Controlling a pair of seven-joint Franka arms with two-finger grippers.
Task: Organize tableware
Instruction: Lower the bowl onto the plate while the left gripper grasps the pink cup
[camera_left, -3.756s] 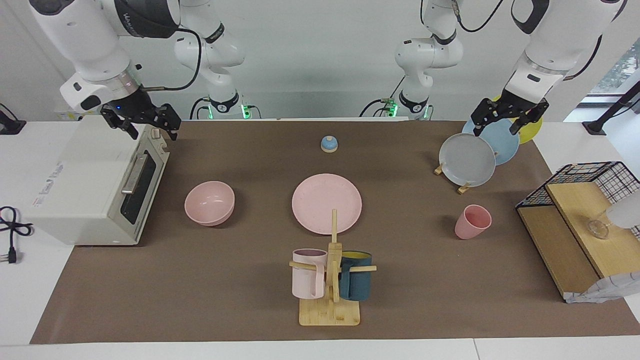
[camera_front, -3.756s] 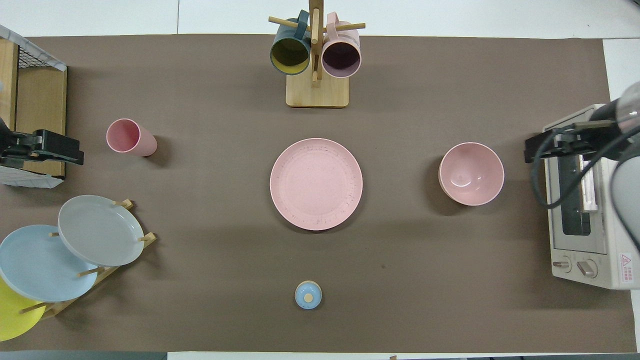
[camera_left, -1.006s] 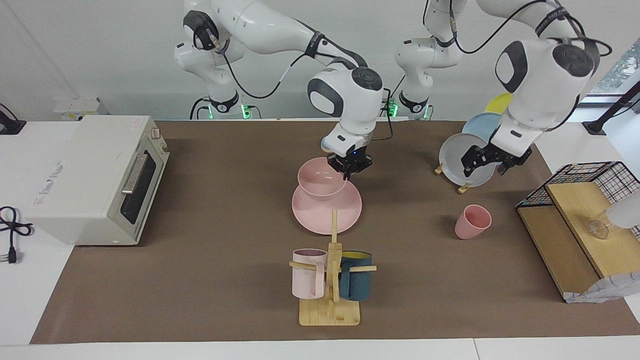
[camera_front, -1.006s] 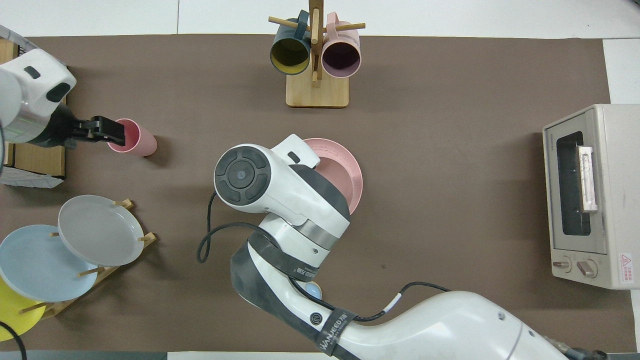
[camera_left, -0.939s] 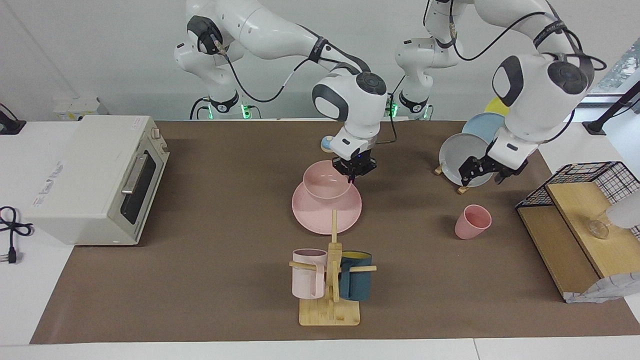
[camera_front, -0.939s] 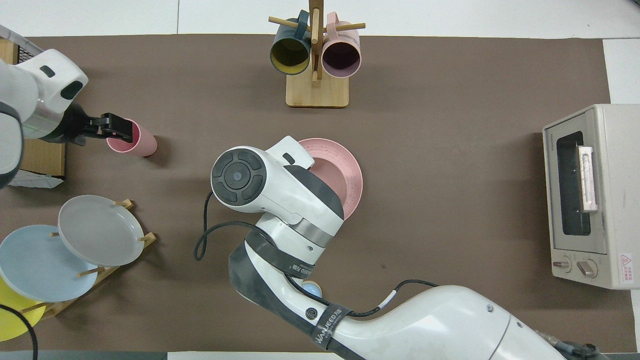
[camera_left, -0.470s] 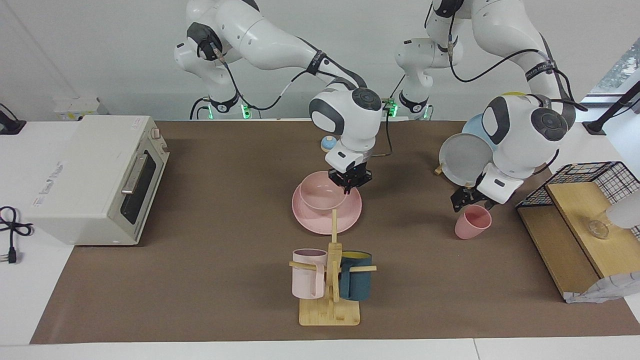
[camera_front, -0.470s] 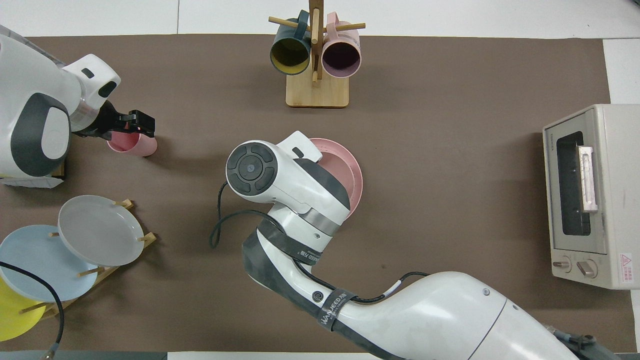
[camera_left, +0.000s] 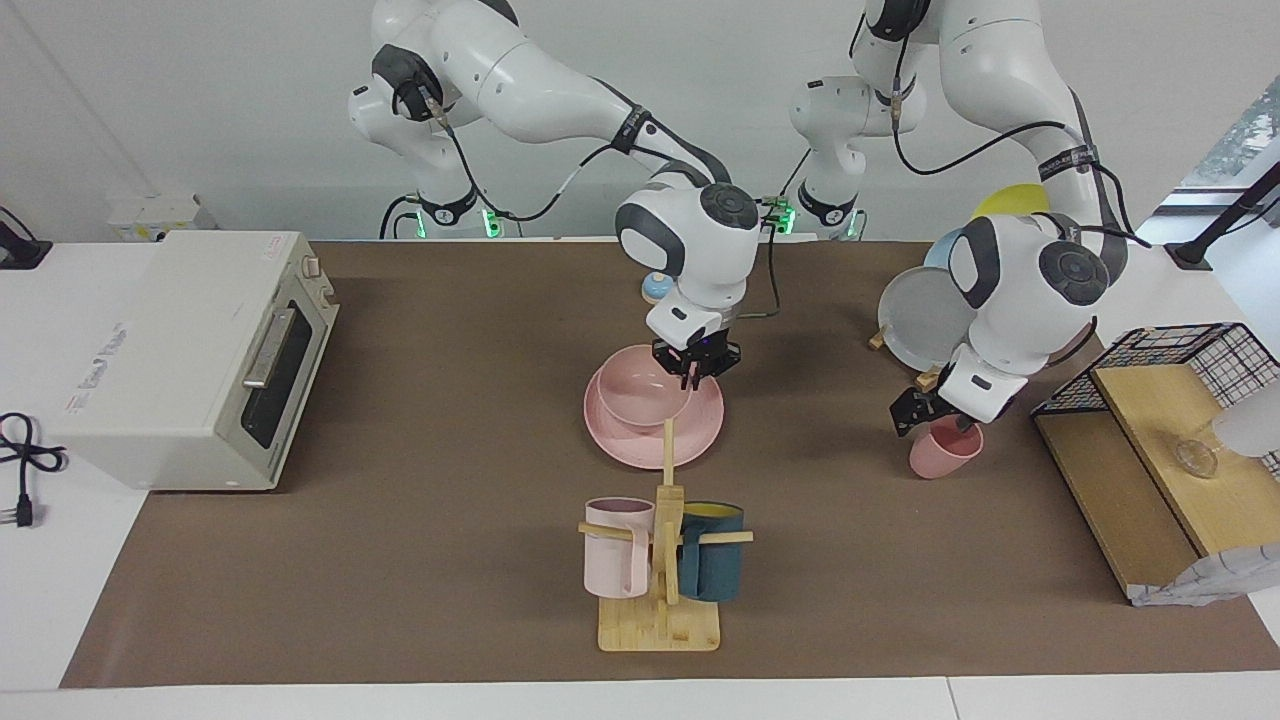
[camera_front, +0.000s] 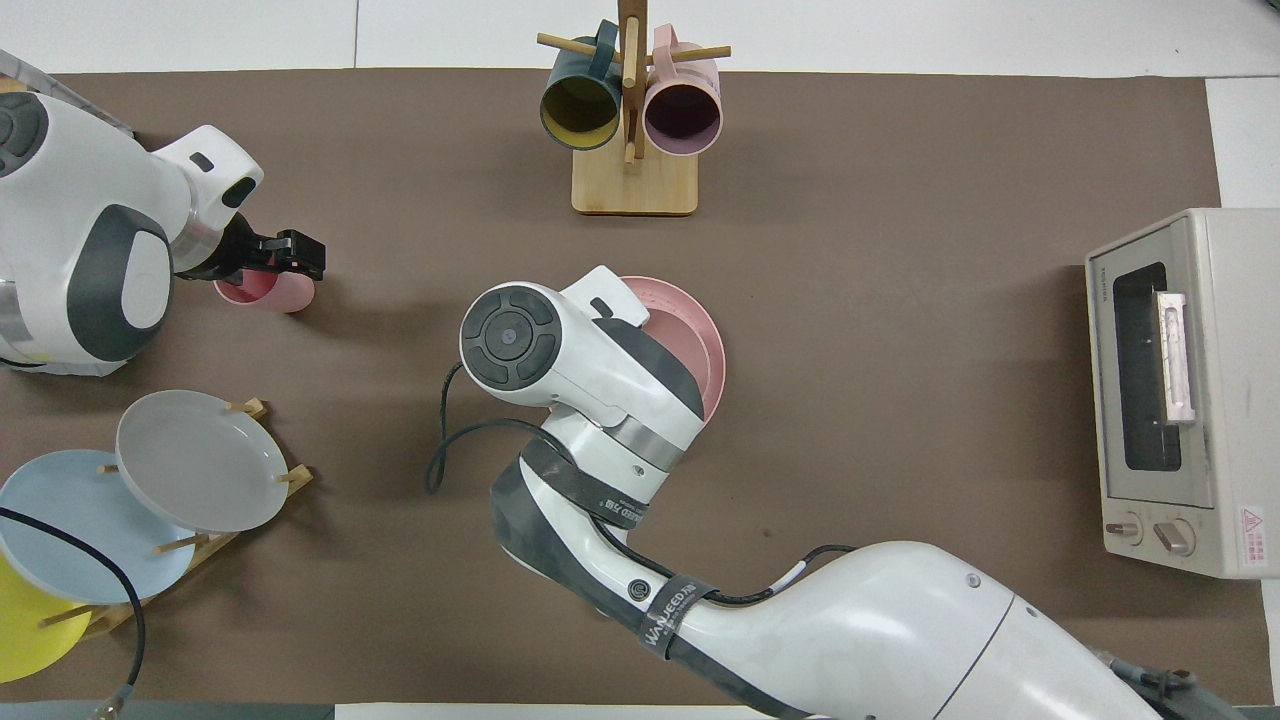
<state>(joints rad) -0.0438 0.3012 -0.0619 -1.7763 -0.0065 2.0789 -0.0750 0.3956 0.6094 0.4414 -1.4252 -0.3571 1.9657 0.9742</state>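
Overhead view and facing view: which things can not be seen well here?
- Overhead view: the right arm covers the pink bowl and much of the pink plate.
- Overhead view: the left end effector covers part of the pink cup.
- Facing view: the left arm hides part of the blue plate.

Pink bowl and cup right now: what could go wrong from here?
1. The right tool grips the pink bowl by one rim edge over the pink plate; an uneven release could tip or clack it.
2. The left tool straddles the pink cup rim; closing off-centre may topple it.
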